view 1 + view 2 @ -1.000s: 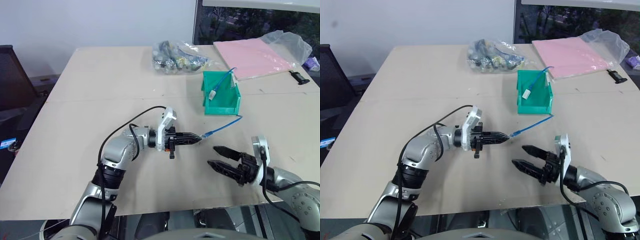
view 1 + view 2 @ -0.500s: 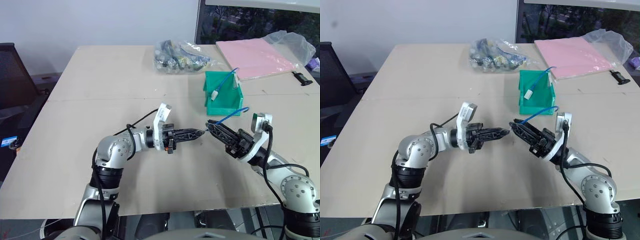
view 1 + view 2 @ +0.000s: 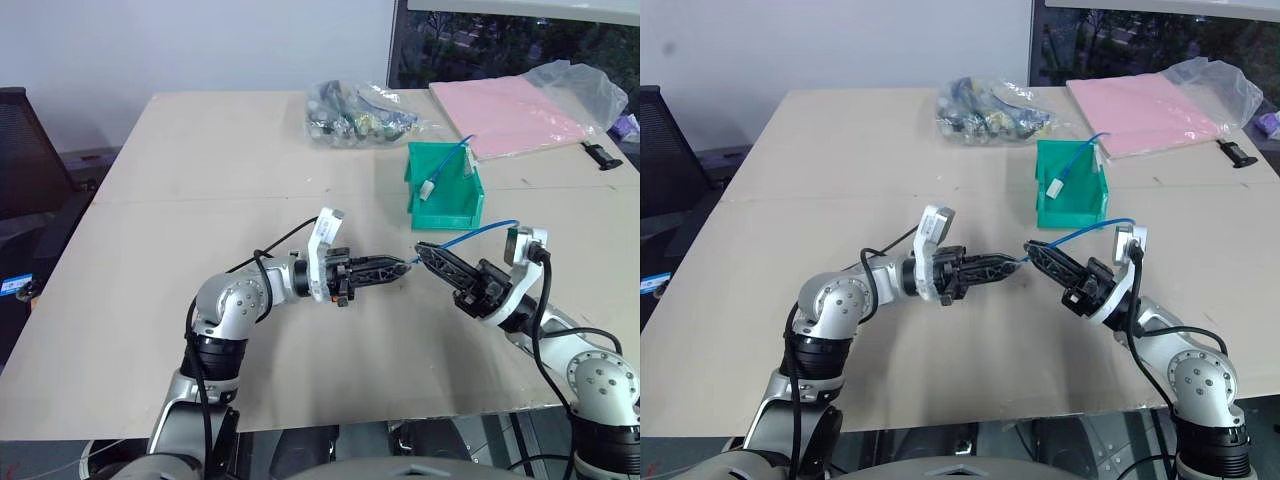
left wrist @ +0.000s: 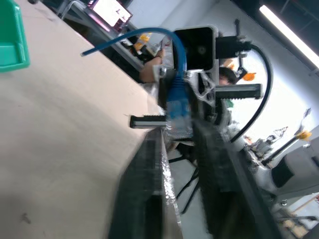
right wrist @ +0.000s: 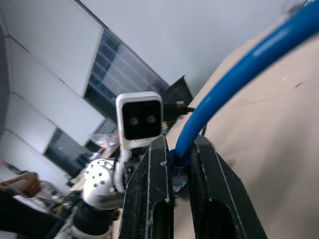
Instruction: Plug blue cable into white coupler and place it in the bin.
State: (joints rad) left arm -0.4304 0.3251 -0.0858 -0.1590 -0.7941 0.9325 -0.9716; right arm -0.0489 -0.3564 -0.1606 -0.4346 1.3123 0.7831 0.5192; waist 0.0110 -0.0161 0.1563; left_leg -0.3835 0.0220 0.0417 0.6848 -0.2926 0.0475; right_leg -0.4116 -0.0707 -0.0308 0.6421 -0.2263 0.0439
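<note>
On the tan table (image 3: 200,160), with the green bin (image 3: 443,196) as landmark: the bin is standing right of centre, its tall back wall facing away from the robot and its low front toward it; a light cable with a white connector (image 3: 428,188) is leaning inside it against the wall. Behind the bin, toward the far edge, a clear bag of mixed cables (image 3: 362,113) is lying; to the right of that bag, a pink sheet (image 3: 505,112) is resting under crumpled clear plastic (image 3: 580,85), with a small black object (image 3: 600,155) beside it. In front of the bin and raised off the tabletop, the two grippers are meeting tip to tip. The right gripper (image 3: 428,255) is pointing toward the left one, its fingers (image 5: 149,194) pressed together on the blue cable (image 3: 480,232), which is arching up from the fingertips and back over the right arm, just in front of the bin. The left gripper (image 3: 398,267) is pointing level toward the right one, its fingers partly parted; in its wrist view the cable's blue plug (image 4: 178,112) is sitting just past its fingertips.
</note>
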